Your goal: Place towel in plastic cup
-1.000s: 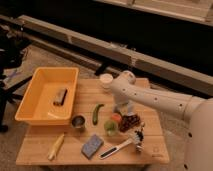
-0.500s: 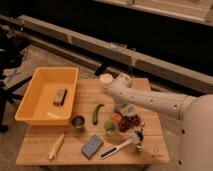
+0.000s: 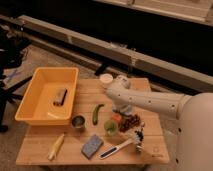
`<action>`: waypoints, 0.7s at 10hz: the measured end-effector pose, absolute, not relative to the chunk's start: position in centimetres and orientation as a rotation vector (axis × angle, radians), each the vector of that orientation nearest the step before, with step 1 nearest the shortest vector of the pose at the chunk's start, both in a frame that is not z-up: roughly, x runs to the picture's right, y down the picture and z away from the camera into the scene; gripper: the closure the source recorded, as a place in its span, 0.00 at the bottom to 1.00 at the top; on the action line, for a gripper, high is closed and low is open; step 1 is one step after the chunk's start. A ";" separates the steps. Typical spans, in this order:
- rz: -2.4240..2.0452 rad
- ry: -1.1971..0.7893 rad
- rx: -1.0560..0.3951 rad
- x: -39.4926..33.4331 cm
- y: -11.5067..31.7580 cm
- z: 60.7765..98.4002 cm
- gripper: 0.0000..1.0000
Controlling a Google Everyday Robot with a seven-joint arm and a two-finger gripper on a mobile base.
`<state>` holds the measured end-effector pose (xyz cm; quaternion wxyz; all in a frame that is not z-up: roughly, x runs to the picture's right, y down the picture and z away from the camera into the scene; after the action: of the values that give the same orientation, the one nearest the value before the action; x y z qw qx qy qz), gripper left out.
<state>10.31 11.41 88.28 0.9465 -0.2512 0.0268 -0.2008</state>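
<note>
Lifting straight up is advised: fingers of the gripper are pressed together, pale blue-grey cloth towel unseen beneath them, translucent light-green plastic cup just beside.

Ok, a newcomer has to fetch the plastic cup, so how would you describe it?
On the table, look right of the yellow bin, just in front of the claw that reaches down mid-table. The plastic cup stands between the metal cup and the grapes. It alone is translucent light green; the metal cup is dark, the paper cup white and at the far edge.
</note>
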 end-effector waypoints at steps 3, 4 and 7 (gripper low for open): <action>-0.391 0.027 -0.462 10.2 9.5 84.8 1.00; -0.392 0.012 -0.446 10.1 8.5 82.9 1.00; -0.446 -0.018 -0.447 10.0 8.6 77.2 1.00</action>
<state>9.96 8.58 77.21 0.9505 -0.2198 -0.0089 -0.2194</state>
